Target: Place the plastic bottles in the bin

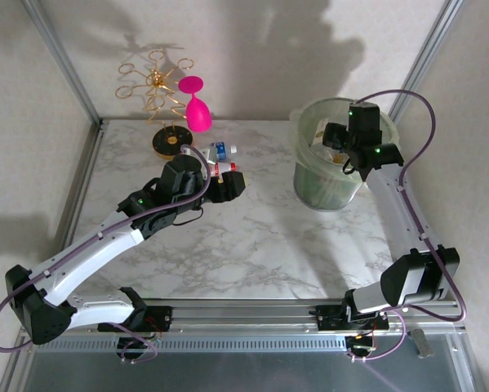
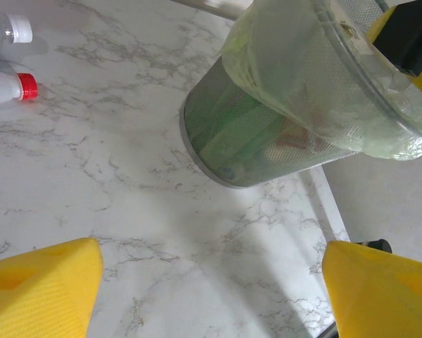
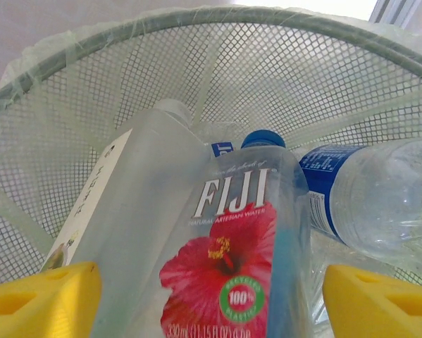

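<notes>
The bin [image 1: 319,186], a pale-green bucket lined with a clear bag, stands at the back right of the marble table. My right gripper [image 1: 335,140] hangs over its mouth. In the right wrist view its yellow fingers [image 3: 41,299] stand wide apart, open. A Fiji bottle [image 3: 232,239] with a red flower label lies between them, touching neither, among other plastic bottles [image 3: 369,197] inside the bin's mesh wall [image 3: 70,91]. My left gripper [image 1: 232,184] is open and empty above the table [image 2: 211,296]. Just beyond it lie a white-capped bottle [image 1: 222,149] and a red-capped bottle [image 1: 225,167].
A gold wire rack [image 1: 158,91] and a pink wine glass [image 1: 197,110] stand at the back left, close behind the two loose bottles. Metal frame posts [image 1: 64,61] rise at the table's back corners. The bin [image 2: 281,120] lies to the right of my left gripper.
</notes>
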Motion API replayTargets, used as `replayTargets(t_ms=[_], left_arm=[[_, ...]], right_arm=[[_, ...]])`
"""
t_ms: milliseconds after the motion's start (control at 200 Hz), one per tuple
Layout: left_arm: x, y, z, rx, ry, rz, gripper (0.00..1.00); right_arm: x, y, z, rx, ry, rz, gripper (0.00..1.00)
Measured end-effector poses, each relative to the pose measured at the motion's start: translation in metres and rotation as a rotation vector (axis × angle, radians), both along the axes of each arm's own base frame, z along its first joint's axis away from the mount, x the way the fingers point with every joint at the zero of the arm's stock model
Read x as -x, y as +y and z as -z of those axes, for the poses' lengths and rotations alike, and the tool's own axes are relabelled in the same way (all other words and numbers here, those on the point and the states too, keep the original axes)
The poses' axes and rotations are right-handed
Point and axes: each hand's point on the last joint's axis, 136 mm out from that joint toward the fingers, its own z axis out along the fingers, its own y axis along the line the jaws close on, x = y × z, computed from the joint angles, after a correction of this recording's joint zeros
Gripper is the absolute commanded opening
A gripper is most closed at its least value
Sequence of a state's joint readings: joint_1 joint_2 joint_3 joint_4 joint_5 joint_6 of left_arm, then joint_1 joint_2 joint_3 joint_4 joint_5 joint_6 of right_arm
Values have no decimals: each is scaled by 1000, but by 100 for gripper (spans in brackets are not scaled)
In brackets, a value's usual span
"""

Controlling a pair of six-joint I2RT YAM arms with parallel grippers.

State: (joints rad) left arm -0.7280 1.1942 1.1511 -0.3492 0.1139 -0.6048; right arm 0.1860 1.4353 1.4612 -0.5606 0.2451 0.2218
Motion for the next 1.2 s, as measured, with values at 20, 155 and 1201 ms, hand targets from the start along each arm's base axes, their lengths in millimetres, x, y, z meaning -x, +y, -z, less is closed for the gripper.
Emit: replayTargets(t_ms=[20, 155, 1201], left_arm=[[0, 0, 0, -1, -1, -3, 81], [-3, 3, 0, -8, -6, -19, 81], [-141, 152, 152, 306, 539, -883, 81]], right_arm=[[1, 0, 0, 1, 1, 0, 83], [5, -1, -6, -1, -11, 0, 82], [122, 211, -88, -46, -235, -589, 76]])
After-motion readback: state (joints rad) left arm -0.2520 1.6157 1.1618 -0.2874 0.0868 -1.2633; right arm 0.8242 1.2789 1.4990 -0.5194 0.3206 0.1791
